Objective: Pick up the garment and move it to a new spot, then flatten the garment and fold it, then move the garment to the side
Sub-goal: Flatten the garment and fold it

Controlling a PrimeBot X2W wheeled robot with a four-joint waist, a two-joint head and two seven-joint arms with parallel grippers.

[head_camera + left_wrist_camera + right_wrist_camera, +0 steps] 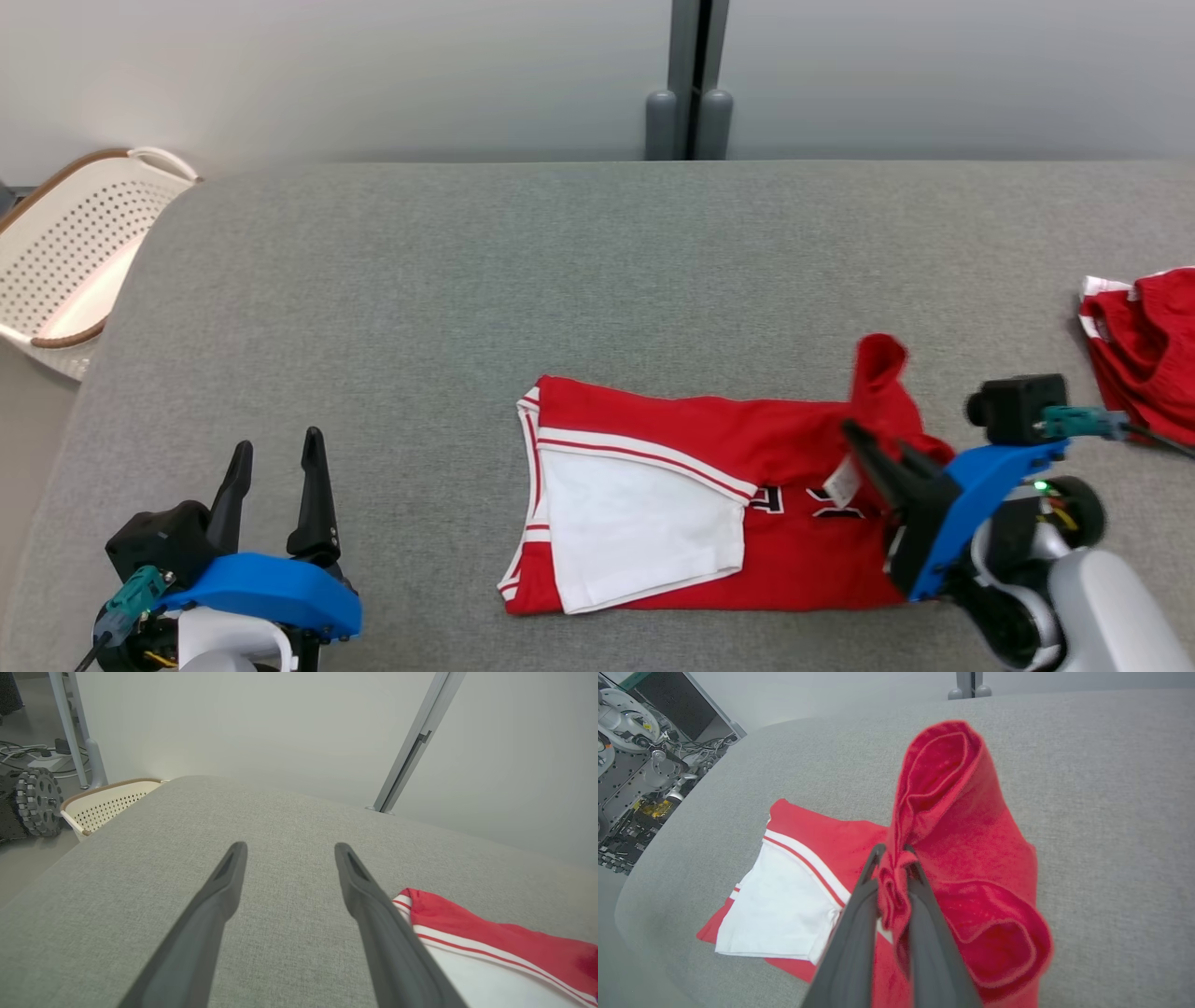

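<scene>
The right pincer (873,443) (894,858) is nearly closed, pinching a bunched fold of the garment (709,439) (971,858), lifted into a soft red roll. The rest of the garment, a red jersey with white stripes and a white panel, lies flat on the grey woven table (560,261). Its dark lettering is partly hidden behind the fingers. The left pincer (278,448) (289,849) is spread wide and empty. A second red garment (1144,345) is cut off at the right edge. One perforated white basket (75,243) stands beyond the table's left corner.

Open grey surface (373,327) left of garment (653,439); red cloth heap (1144,345) far right
</scene>
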